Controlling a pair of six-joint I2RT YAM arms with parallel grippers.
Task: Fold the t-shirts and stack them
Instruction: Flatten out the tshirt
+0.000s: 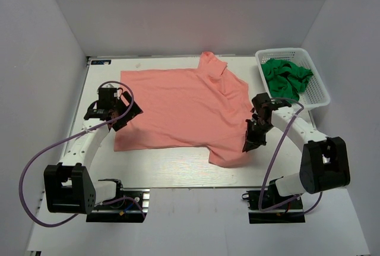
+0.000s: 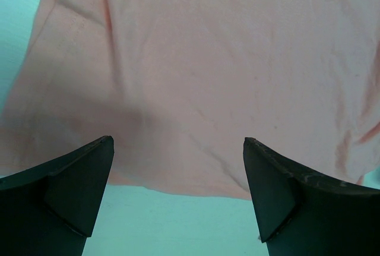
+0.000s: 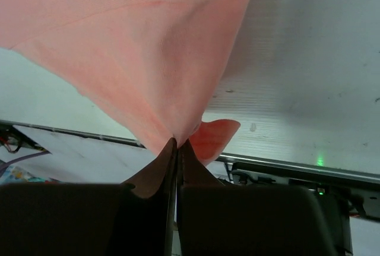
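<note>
One shirt (image 1: 178, 110) corner pinched in right gripper (image 3: 177, 142), apparently lifted; left gripper (image 2: 178, 142) gapes.

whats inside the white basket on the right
A crumpled green garment fills most of the basket. Anything beneath it, and the basket floor under it, is covered and cannot be seen.

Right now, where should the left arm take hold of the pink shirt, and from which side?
Grip the pink shirt at its left edge, coming in from the left. The cloth lies flat there with a free border on the table, and the open left fingers face it.
</note>
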